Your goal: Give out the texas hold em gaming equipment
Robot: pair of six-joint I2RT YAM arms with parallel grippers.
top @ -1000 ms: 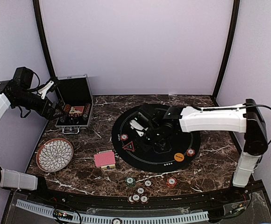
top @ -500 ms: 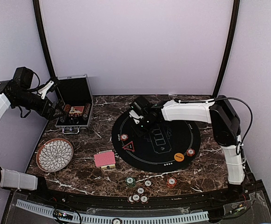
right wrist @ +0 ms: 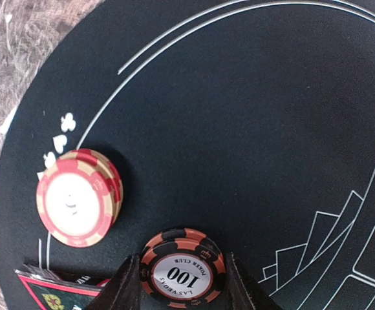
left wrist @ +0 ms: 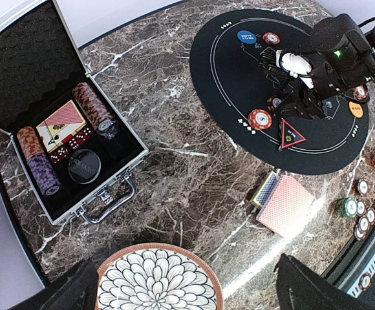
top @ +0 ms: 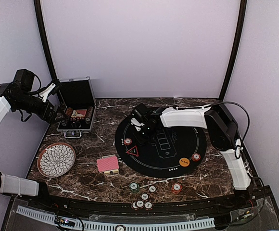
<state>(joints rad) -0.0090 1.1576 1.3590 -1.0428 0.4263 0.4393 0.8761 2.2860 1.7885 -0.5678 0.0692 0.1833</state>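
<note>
My right gripper (top: pixel 142 129) is over the left part of the black round mat (top: pixel 178 144). In the right wrist view it (right wrist: pixel 183 278) is shut on a black-and-orange "100" chip (right wrist: pixel 183 272). A small stack of red chips (right wrist: pixel 77 197) lies just left of it, and the red triangle (right wrist: pixel 48 290) shows at the bottom left. The mat also carries an orange disc (top: pixel 184 162) and a red chip (top: pixel 196 157). The red-backed cards (top: pixel 107 164) lie left of the mat. My left gripper (top: pixel 62 115) is open and empty, high over the case; its fingers (left wrist: pixel 323 284) stand wide apart.
The open silver case (top: pixel 77 110) at the far left holds chip rows, cards and dice. The patterned plate (top: pixel 56 159) sits at the front left. Several loose chips (top: pixel 142 202) lie near the front edge. A blue disc (left wrist: pixel 246 37) lies on the mat's far side.
The right arm's forearm and elbow have swung in from the far right, while its gripper has stayed over the mat's left part. The left arm has not moved.
</note>
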